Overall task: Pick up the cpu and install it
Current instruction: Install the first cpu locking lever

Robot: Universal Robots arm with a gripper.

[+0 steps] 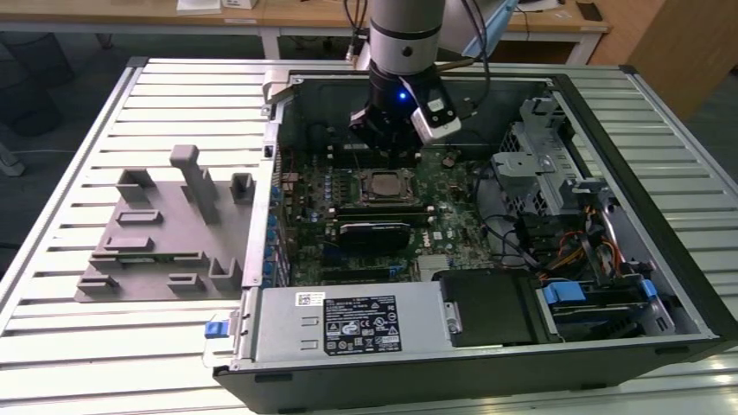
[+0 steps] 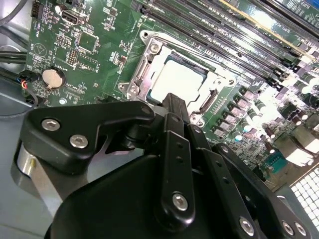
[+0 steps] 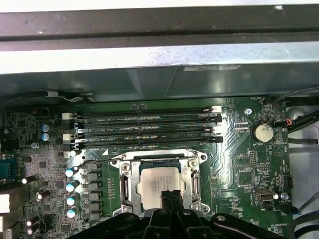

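The end effector [image 3: 169,199] hangs empty, fingers pressed together, just over the cpu [image 3: 158,182]. The cpu lies seated in its metal socket [image 3: 124,184] on the green motherboard [image 3: 239,164], inside the open computer case [image 1: 680,285] on the table [image 1: 69,156].

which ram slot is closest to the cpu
The slot right beside the socket frame around the cpu; the other three lie farther off toward the case wall.

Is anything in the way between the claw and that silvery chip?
Nothing visible does. The cpu lies uncovered in its socket, and the gripper hangs directly over one edge of it.
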